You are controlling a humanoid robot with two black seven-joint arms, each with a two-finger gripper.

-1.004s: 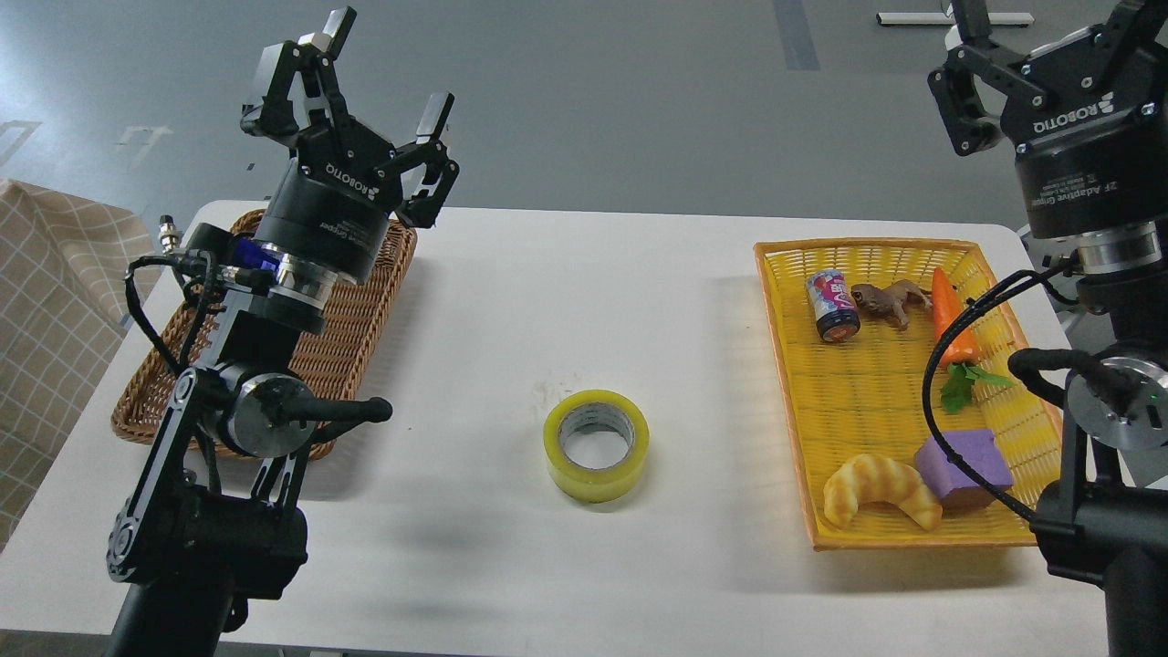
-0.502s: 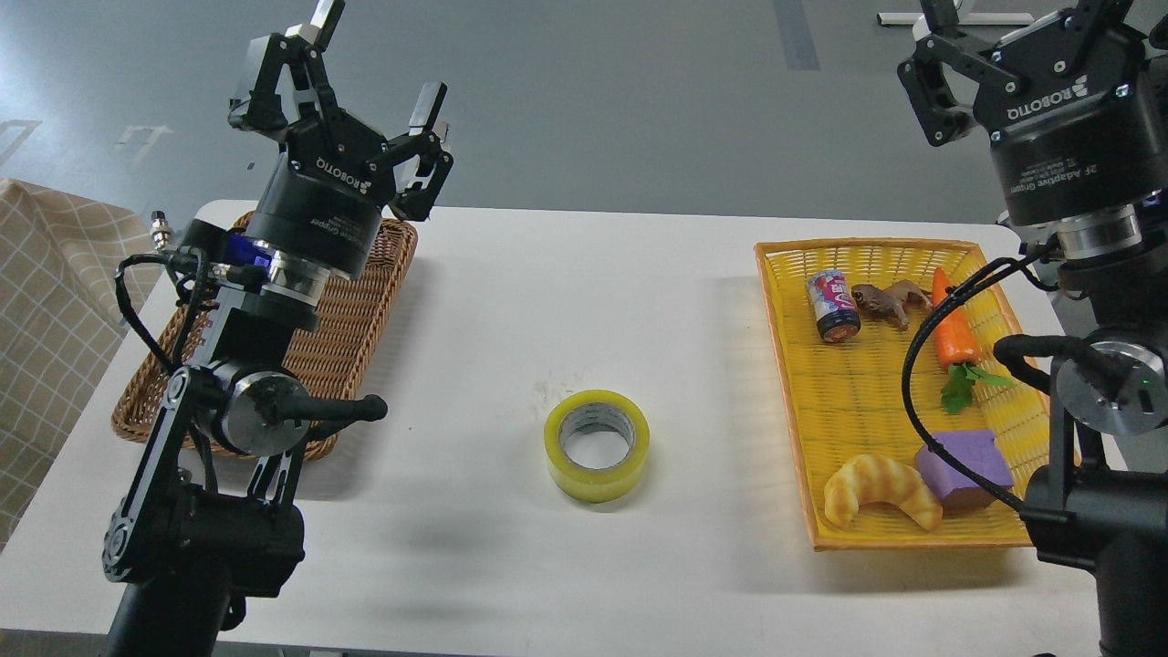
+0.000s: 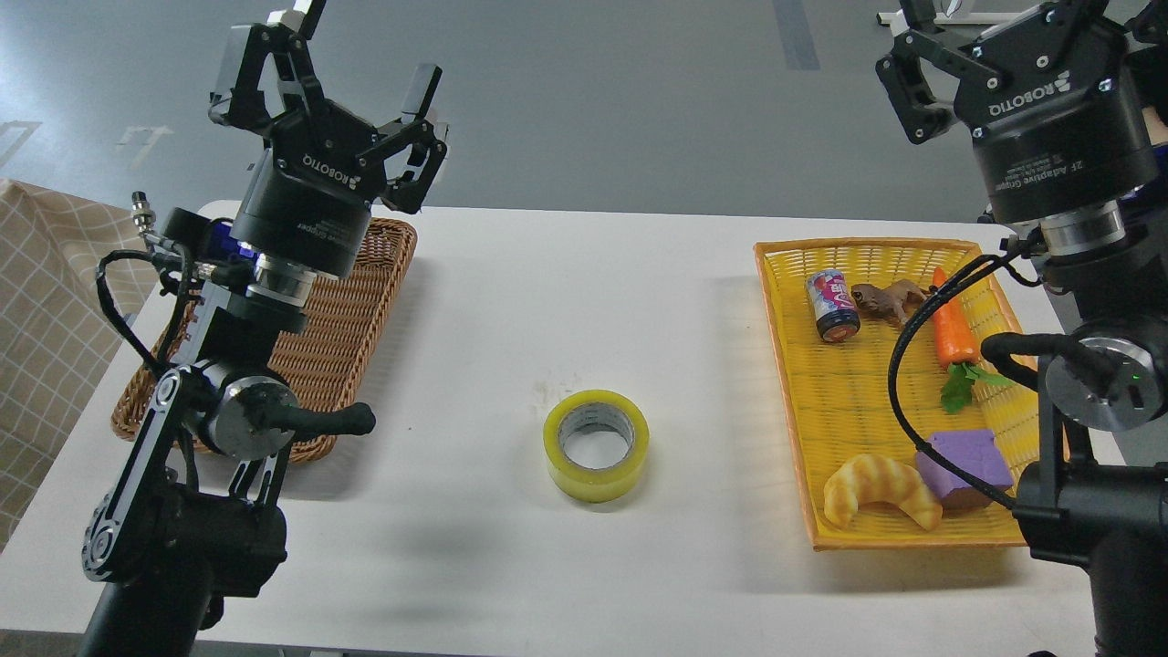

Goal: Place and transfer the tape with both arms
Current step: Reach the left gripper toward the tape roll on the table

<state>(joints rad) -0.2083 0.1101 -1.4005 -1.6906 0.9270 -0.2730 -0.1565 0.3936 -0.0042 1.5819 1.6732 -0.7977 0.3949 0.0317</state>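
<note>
The tape (image 3: 596, 444), a thick yellow roll with a grey core, lies flat on the white table (image 3: 566, 301) at the middle front. My left gripper (image 3: 356, 50) is raised high above the brown wicker basket (image 3: 360, 292), open and empty. My right gripper (image 3: 995, 9) is raised at the top right above the yellow basket (image 3: 858, 401); its fingers spread apart and run out of the frame, and nothing shows between them. Both grippers are far from the tape.
The yellow basket holds a can (image 3: 832, 306), a brown toy animal (image 3: 887, 299), a carrot (image 3: 952, 330), a purple block (image 3: 967, 467) and a croissant (image 3: 878, 491). A checked cloth (image 3: 41, 301) hangs at the far left.
Both arms have risen and drawn back: the left gripper moved up and left, the right gripper up and left. The tape has not moved.
</note>
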